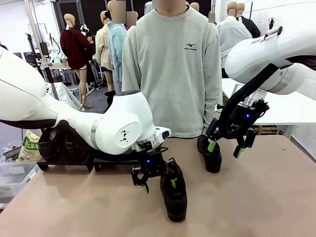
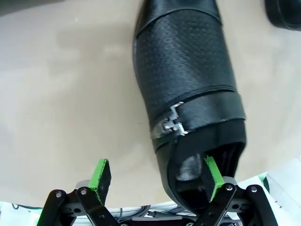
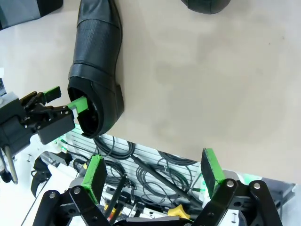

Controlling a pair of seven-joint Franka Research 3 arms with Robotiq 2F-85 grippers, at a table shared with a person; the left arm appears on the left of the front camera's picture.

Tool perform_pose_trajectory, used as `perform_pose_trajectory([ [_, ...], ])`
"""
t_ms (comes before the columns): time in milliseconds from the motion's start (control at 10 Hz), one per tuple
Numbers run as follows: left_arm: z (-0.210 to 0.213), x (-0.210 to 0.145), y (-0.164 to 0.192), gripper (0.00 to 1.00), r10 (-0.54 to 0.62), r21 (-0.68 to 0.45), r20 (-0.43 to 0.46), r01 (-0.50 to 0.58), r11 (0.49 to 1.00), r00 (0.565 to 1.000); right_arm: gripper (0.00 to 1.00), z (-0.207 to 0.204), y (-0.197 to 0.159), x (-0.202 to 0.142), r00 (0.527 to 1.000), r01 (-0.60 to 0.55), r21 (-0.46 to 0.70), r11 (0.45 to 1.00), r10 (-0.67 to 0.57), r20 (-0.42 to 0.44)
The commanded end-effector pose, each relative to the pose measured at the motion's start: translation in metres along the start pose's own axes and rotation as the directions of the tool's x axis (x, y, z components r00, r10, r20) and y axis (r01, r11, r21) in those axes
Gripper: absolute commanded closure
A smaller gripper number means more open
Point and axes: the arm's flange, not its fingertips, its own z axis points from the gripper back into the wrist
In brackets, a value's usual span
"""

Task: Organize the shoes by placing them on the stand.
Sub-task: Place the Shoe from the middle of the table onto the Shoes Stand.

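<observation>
1 stand (image 1: pixel 66 160) at the table's left, partly behind the left arm; at least 1 dark shoe shape (image 1: pixel 49 142) sits on it, and the full count cannot be told. The left gripper (image 1: pixel 159 185) has its fingers apart, 1 pad inside the heel opening of the near shoe (image 2: pixel 183 70) and 1 outside its wall, not clamped. Judged step: taking hold of this shoe. The next move calls for closing on the heel wall, lifting clear and carrying it left to a free place on the stand. The far shoe (image 1: pixel 212 158) stands on the table (image 1: pixel 266 197) before the person (image 1: pixel 173 69). The right gripper (image 1: pixel 224 149) has its fingers apart and empty, held high over the table, well short of that shoe. Shoes on the table: 2
</observation>
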Motion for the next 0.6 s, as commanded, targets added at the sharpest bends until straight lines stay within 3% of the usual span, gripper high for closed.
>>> perform_pose_trajectory([
  [0, -0.0103, 0.0048, -0.0046, 0.0, 0.035, 0.044, -0.003, -0.035, 0.998, 0.999, 0.0, 0.0023, 0.0007, -0.0012, 1.0, 0.017, -0.024, 1.0, -0.017, -0.009],
  [100, -0.0102, 0.002, -0.0069, 0.02, 0.016, 0.032, -0.011, -0.015, 0.999, 1.0, 0.0, 0.0023, 0.0007, -0.0012, 1.0, 0.017, -0.024, 1.0, -0.017, -0.009],
  [200, -0.01, -0.0004, -0.0092, 0.14, -0.037, 0.026, -0.028, 0.038, 0.999, 0.999, 0.0, 0.0023, 0.0007, -0.0012, 1.0, 0.017, -0.024, 1.0, -0.017, -0.009],
  [500, -0.0158, -0.0011, -0.0091, 0.67, -0.049, 0.024, -0.084, 0.051, 0.998, 0.995, 0.0, 0.0023, 0.0007, -0.0012, 1.0, 0.017, -0.024, 1.0, -0.017, -0.009],
])
